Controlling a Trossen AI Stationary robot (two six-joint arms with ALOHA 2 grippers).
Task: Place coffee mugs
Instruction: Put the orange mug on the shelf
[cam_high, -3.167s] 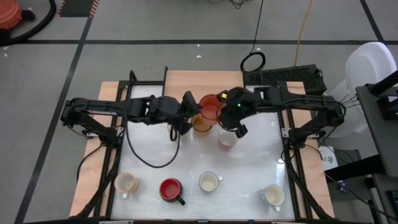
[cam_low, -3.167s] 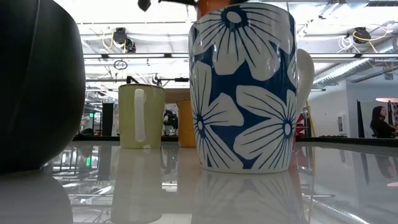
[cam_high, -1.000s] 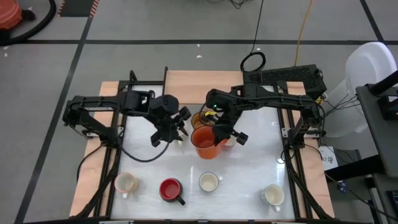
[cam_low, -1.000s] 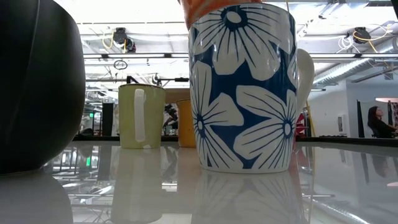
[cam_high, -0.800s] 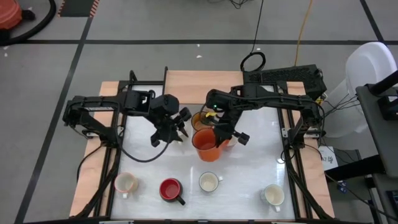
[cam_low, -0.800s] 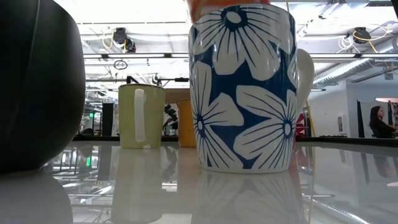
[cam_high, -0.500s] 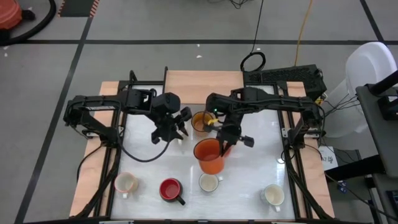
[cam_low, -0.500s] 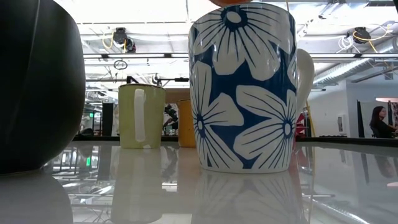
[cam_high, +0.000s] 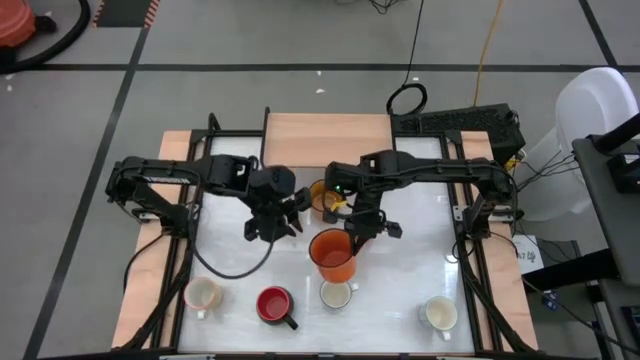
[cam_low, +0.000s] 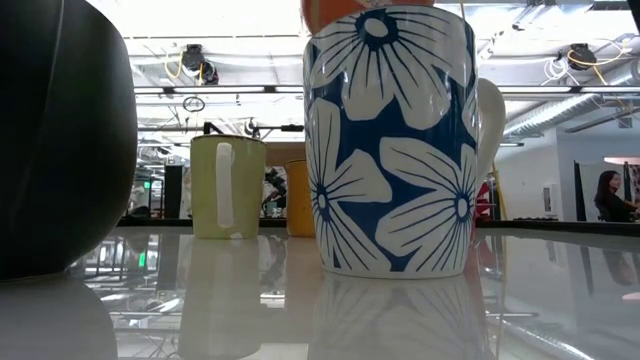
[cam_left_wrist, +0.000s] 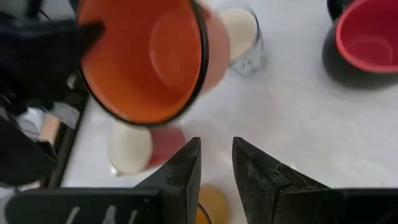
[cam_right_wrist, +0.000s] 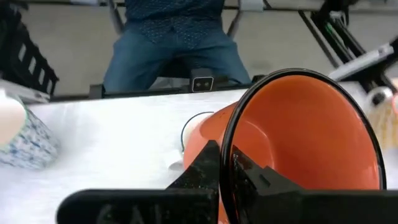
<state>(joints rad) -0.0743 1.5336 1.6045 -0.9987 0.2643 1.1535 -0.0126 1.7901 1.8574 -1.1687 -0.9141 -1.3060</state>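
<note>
My right gripper (cam_high: 352, 238) is shut on an orange mug (cam_high: 333, 255) above the table's middle; the same orange mug (cam_left_wrist: 149, 56) fills the left wrist view. My left gripper (cam_high: 283, 217) hovers to its left, open and touching nothing. An amber mug (cam_high: 322, 195) stands upright behind them. Near the front edge, a cream mug (cam_high: 203, 294), a red mug (cam_high: 273, 303) and two white mugs (cam_high: 336, 293) (cam_high: 438, 313) stand on their bases. A blue-flowered mug (cam_low: 390, 140) fills the low view. A red-sided mug (cam_left_wrist: 134, 149) stands under my right arm. My right gripper pinches the orange mug's rim (cam_right_wrist: 229, 163), one finger inside the mug and one finger (cam_right_wrist: 202, 165) outside its wall. The fingers come from above, slanting down. The mug is lifted clear of the table and tilted, its opening turned up toward the wrist camera.
Black frame rails (cam_high: 185, 250) run along the table's left and right sides. A person in jeans (cam_right_wrist: 177, 50) sits beyond the near edge. Bare white table top (cam_high: 420, 240) lies right of the orange mug.
My right gripper has carried the orange mug from beside the amber mug toward the table's near edge, keeping it lifted; it now hangs just behind the white mug in the front row. My left gripper has drifted slightly toward the near edge.
</note>
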